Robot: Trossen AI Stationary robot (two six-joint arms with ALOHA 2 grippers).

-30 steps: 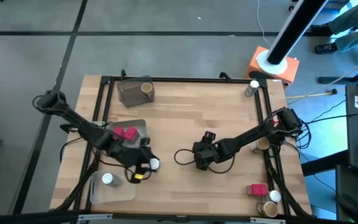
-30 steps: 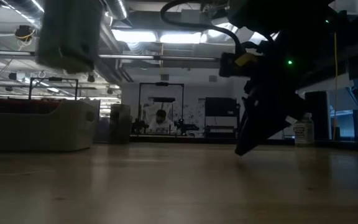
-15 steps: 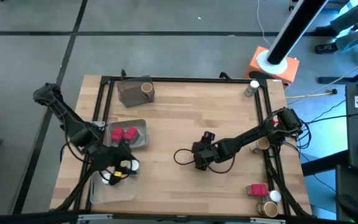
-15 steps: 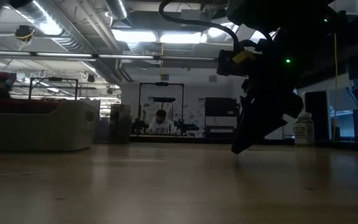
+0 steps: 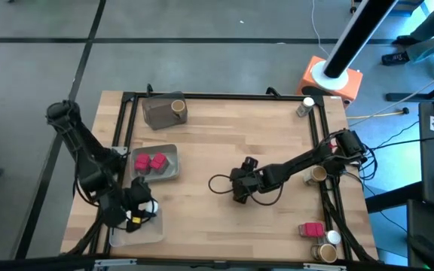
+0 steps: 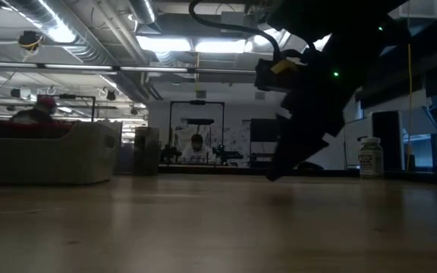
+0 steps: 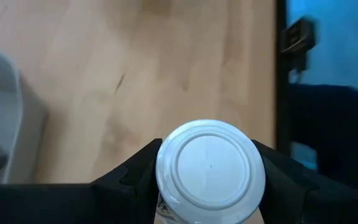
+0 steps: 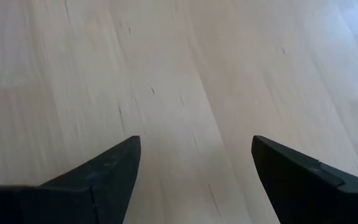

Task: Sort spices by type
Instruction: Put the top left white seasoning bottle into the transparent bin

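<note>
The left gripper [image 7: 209, 186] is clamping a white-capped jar [image 7: 210, 170] between its fingers [image 7: 132, 180], hovering over the clear tray [image 5: 153, 233] at the table's near left corner. Just beyond, two pink-red packets [image 5: 149, 162] are lying in a grey tray [image 5: 170, 158]. The right gripper [image 5: 236, 197] is hanging over bare wood [image 8: 185, 81] mid-table, fingers [image 8: 104, 171] spread wide and gripping nothing. A tan-topped jar [image 5: 178, 108] is sitting in a grey tray [image 5: 155, 114] at the far left; another white-capped jar [image 5: 308, 104] is standing far right, more spices [image 5: 319, 237] clustering near right.
</note>
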